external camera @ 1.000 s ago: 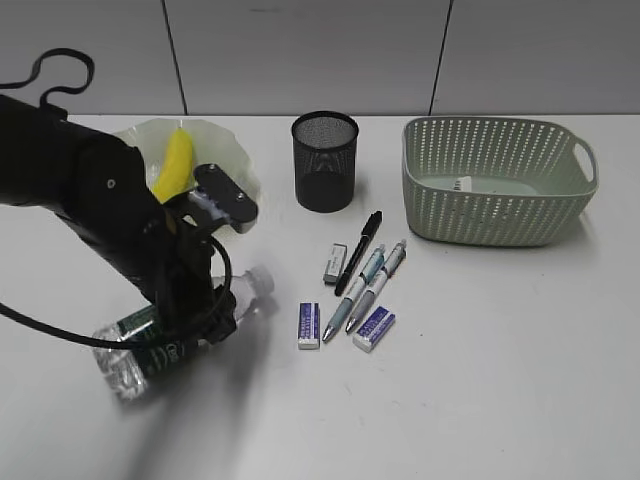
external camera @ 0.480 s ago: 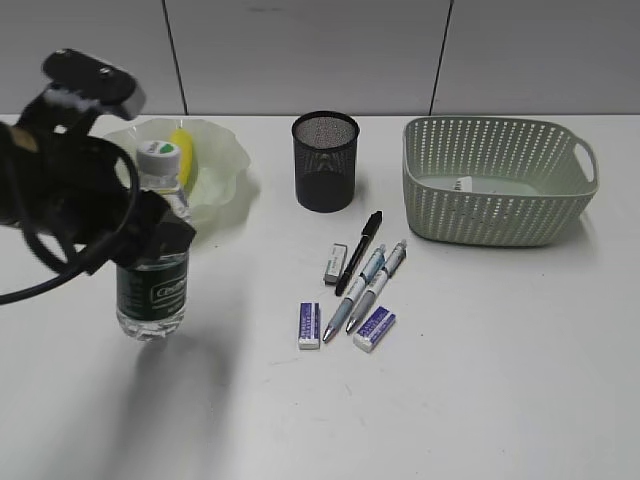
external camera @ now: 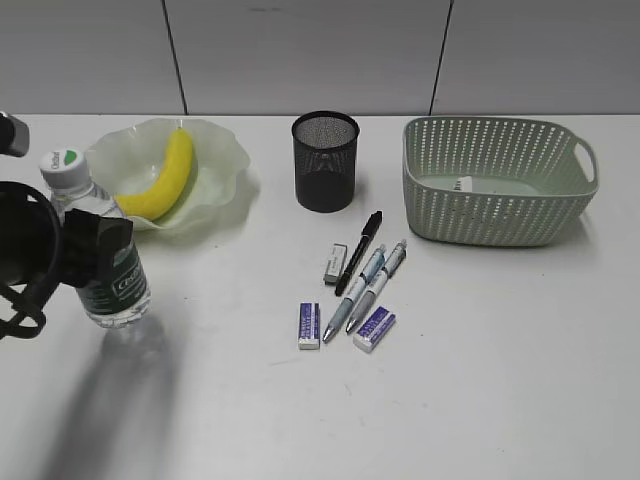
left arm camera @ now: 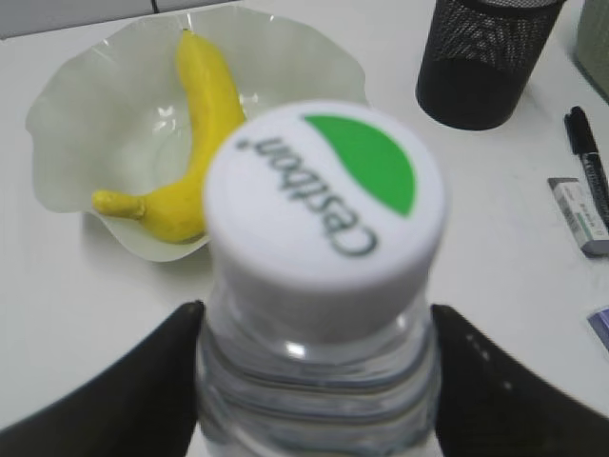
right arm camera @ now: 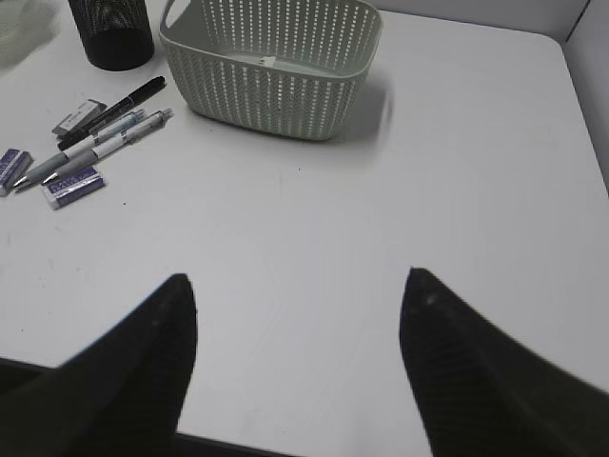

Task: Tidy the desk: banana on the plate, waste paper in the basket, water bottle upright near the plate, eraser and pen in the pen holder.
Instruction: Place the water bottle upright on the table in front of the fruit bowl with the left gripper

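At the far left, the water bottle is held upright, clenched by the left tool, just beside the plate carrying the banana. If released while tilted, it could be toppled. Pens and erasers lie mid-tabletop. The right tool is spread, empty.

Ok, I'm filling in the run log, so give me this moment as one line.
left hand: grips water bottle upright beside plate | banana: on plate | right hand: open, empty | pens, erasers: on desk
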`<state>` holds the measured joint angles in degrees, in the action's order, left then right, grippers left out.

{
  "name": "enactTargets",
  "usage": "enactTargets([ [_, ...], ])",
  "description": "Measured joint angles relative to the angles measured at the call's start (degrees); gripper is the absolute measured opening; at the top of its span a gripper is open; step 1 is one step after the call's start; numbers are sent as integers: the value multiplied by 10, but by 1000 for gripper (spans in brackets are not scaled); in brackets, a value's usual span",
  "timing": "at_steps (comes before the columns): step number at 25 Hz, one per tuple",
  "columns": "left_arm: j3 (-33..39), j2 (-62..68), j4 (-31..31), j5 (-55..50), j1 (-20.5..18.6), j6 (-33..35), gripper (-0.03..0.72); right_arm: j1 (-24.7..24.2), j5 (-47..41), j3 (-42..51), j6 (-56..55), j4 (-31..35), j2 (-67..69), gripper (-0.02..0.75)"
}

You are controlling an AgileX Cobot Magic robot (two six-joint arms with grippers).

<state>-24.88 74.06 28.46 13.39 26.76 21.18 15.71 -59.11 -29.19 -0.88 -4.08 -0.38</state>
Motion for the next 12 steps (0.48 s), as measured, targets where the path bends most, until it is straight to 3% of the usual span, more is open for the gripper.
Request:
enactTargets([
  [12,-7,120,9,96,0,-35,503,0,0,0,0,0,0,528],
])
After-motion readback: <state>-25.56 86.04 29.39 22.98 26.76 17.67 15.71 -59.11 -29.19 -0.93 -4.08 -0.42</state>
